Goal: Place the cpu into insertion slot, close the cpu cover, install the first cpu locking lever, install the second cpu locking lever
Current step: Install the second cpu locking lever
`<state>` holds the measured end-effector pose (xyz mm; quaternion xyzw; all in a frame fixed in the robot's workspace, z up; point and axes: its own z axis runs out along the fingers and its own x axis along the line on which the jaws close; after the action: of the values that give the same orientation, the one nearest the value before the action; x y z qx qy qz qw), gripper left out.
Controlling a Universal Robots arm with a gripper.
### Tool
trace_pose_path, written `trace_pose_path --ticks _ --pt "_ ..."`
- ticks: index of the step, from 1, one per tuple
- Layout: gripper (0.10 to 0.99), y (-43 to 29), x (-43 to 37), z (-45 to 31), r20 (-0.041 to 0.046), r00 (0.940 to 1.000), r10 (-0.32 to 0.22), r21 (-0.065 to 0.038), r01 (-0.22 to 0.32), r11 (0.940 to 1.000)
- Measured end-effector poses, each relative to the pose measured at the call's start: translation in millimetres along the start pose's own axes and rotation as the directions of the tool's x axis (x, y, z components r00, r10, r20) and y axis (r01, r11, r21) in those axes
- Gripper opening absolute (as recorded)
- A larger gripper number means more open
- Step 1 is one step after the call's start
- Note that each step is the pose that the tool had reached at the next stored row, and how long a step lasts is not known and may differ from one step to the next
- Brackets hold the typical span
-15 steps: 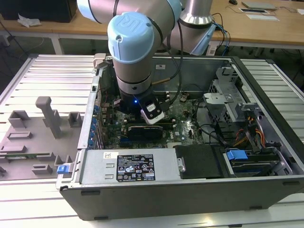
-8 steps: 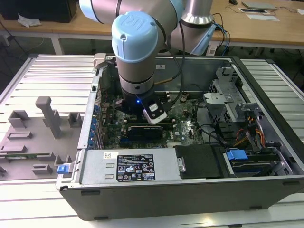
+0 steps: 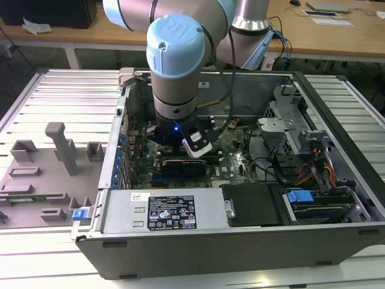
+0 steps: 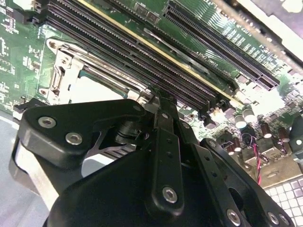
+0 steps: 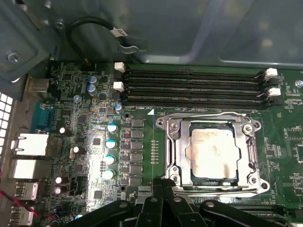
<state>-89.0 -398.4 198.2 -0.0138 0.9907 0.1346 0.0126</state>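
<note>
In the first wrist view the cpu (image 5: pixel 211 153), a dull silver square, lies flat in the insertion slot (image 5: pixel 182 182) on the green motherboard (image 5: pixel 142 142). The cpu cover (image 5: pixel 176 146), a silver frame, lies down around it. My gripper (image 5: pixel 163 183) hangs at the socket's corner, its black fingers pressed together and shut. No thin lever wire sits between them. In the second wrist view the gripper (image 4: pixel 158 93) is at the socket's edge, beside the cpu (image 4: pixel 97 87) and cover (image 4: pixel 59 71). In the exterior view the arm's wrist (image 3: pixel 174 78) reaches down into the open computer case.
Long black memory slots (image 5: pixel 194 85) run just beside the socket. A black cable loop (image 5: pixel 92 26), capacitors (image 5: pixel 111 142) and rear ports (image 5: pixel 28 146) lie around it. In the exterior view a power supply (image 3: pixel 174 211), drive bays (image 3: pixel 313 174) and a grey fixture tray (image 3: pixel 42 174) surround the board.
</note>
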Motion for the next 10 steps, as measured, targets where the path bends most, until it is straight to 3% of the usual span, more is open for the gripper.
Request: trace_pose_path --ticks 6,7,9,10 --pt "0.106 4.6 -0.7 -16.5 0.0001 1.0 0.0 0.003 0.0 1.0" --pt "0.106 5.7 -0.8 -20.1 -0.0002 1.0 -0.001 0.018 0.001 0.9998" --pt "0.106 7.1 -0.8 -22.1 -0.002 1.0 -0.002 0.071 0.002 0.9975" --pt "0.106 8.3 -0.9 -23.4 -0.0016 1.0 -0.002 0.082 0.002 0.9966"
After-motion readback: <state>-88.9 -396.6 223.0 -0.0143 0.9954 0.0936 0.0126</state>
